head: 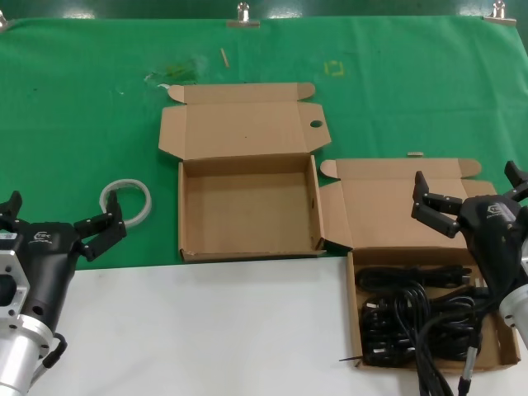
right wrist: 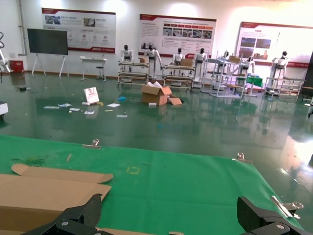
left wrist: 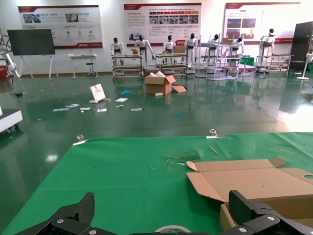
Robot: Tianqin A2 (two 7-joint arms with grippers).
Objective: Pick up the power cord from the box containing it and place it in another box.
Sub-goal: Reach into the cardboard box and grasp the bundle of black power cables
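While both arms hover with nothing grasped:
Left gripper [head: 59,221]: released, beside white ring [head: 126,201]
Right gripper [head: 470,196]: released, above cord box [head: 353,322]
Power cord [head: 412,313]: inside
Other box [head: 247,210]: open

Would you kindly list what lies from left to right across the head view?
Left gripper → white ring → empty box → box with the power cord in it → right gripper, jaws open like the left's.

Power cord [head: 412,318] partly behind the right arm; its cables [head: 353,326] cut off below.
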